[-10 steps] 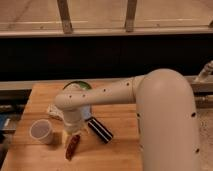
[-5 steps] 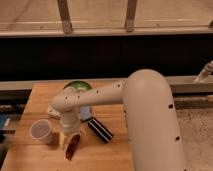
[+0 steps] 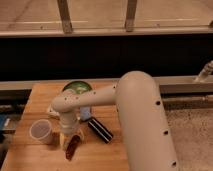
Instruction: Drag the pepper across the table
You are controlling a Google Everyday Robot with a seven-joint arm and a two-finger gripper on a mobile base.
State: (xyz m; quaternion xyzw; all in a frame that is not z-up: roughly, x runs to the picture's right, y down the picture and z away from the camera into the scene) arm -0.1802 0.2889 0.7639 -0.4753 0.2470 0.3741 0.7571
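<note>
The white arm (image 3: pixel 135 115) has swung its bulk leftward over the last second and now fills the right half of the view, its forearm reaching across the light wooden table (image 3: pixel 37 97). On the table, the green bowl (image 3: pixel 77 87) sits at the back; the black striped bar (image 3: pixel 100 130) and the white cup (image 3: pixel 41 131) lie to either side of the work spot and have not moved. The gripper (image 3: pixel 70 136) has come down onto the upper end of the pepper (image 3: pixel 72 147); it does not clamp it yet, and whether it is closing I cannot tell. The pepper lies near the front edge, about where it was, so the drag itself looks barely begun.
</note>
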